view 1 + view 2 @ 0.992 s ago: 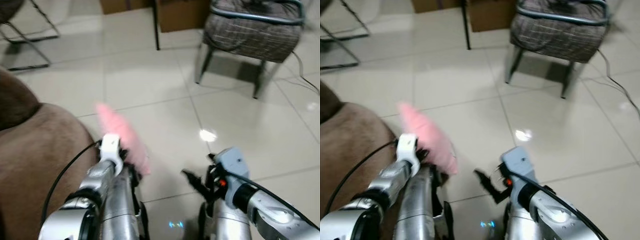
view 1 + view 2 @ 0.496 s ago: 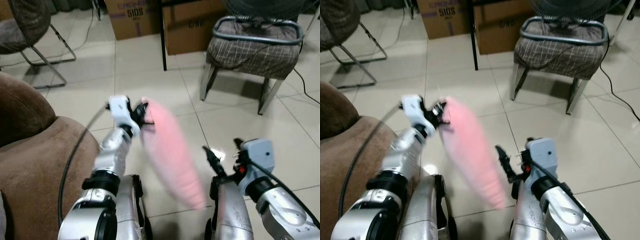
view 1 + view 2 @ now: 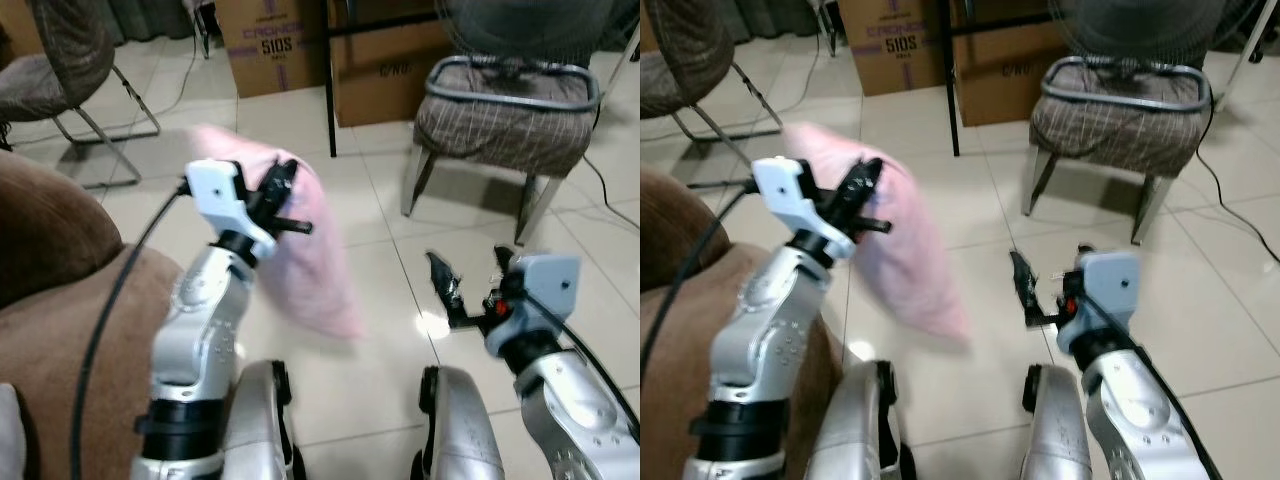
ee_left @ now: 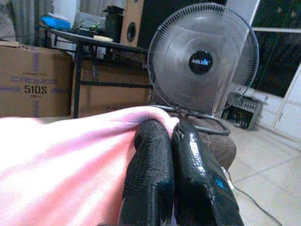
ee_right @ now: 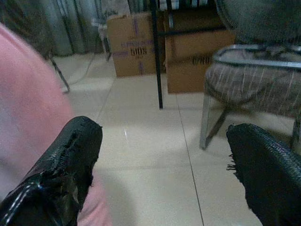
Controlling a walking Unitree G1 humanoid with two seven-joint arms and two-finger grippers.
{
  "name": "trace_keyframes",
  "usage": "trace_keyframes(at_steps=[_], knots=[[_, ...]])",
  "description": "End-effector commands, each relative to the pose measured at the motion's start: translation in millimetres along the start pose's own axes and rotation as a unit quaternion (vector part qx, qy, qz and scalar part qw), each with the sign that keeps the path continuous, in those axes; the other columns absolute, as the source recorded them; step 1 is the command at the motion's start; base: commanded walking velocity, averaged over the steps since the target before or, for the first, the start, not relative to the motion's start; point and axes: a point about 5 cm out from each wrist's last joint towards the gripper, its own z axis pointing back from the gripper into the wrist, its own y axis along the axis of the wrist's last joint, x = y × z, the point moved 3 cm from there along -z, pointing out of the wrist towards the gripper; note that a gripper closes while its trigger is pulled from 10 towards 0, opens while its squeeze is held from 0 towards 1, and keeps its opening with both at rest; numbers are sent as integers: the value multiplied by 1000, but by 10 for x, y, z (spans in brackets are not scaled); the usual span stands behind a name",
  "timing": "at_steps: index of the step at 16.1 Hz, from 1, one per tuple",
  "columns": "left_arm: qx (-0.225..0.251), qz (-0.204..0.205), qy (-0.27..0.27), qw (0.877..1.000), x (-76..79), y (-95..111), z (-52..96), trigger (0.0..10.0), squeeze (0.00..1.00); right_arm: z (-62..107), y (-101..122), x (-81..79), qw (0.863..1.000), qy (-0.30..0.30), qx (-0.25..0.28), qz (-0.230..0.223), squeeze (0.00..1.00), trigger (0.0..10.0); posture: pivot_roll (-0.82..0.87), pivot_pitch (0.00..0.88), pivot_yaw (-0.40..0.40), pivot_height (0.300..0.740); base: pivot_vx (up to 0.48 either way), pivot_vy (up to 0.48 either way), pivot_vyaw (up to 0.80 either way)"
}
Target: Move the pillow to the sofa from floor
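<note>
Two arms up, pillow [image 3: 300,250] airborne.
Your left gripper [image 3: 283,195], raised with fingers pinched on the pink pillow's top edge, dangles it beside the sofa [image 3: 50,300]; your right gripper [image 3: 470,285] hovers spread wide, holding nothing.

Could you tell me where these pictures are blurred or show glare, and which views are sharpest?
Left eye view: the pink pillow is smeared by motion blur, and glare marks the floor tile. Left wrist view: the left gripper, shut on the pillow, is fairly sharp. Right wrist view: the open right gripper looks fairly sharp.

Glossy tiled floor [image 3: 330,180], plaid stool [image 3: 510,110], cardboard boxes [image 3: 275,45], fan [image 4: 203,59].
</note>
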Motion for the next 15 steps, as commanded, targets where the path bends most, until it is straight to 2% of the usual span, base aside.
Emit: trace_keyframes(at_steps=[1,2,3,4,5,6,9,10,11,12,13,14,15], knots=[[13,-24,-8,1000,47,92,-24,0,0,-38,-30,-30,1000,5,-3,2,0,10000,-38,0,119,633,0,0,0],[3,-42,-4,999,37,65,-7,0,0,-66,-58,-43,1000,9,-5,2,0,10000,-26,0,103,642,0,0,0],[-8,-75,10,997,-36,71,99,3098,0,-91,-86,-78,1000,11,-7,-8,0,10000,-34,0,104,657,0,0,0],[-13,-95,15,995,-83,64,151,4471,0,-105,-103,-98,1000,10,-9,-17,0,10000,-41,0,101,667,0,0,0],[-19,-104,25,994,-116,44,189,9176,0,-116,-109,-91,1000,4,-10,-20,0,10000,-37,0,96,671,0,0,0],[-32,-121,54,991,-197,-14,281,10000,0,-145,-138,-58,999,-10,-13,-29,0,10000,-23,0,78,686,0,0,0],[-49,-147,89,984,-324,-98,406,10000,0,-237,-107,-15,1000,-4,-7,-11,0,10000,-13,0,53,710,0,0,0],[-56,-142,104,983,-381,-111,434,10000,0,-279,-88,-39,1000,7,-4,-9,0,10000,1,0,42,720,0,0,0],[-54,-153,116,980,-405,-75,453,10000,0,-322,-82,-70,1000,25,-3,-10,0,10000,58,0,10,730,0,0,0],[-65,-182,139,971,-445,-90,554,10000,0,-340,-156,-99,999,45,-16,-7,0,10000,79,0,-10,740,0,0,0],[-68,-188,144,969,-452,-97,584,10000,0,-339,-175,-99,999,48,-19,-5,0,10000,81,0,-12,740,0,0,0],[-75,-174,152,970,-457,-143,667,10000,0,-355,-188,-81,998,52,-22,0,0,10000,79,0,-21,740,0,0,0],[-76,-171,153,970,-458,-155,680,10000,0,-361,-189,-76,998,51,-22,2,0,10000,73,0,-22,740,0,0,0]])
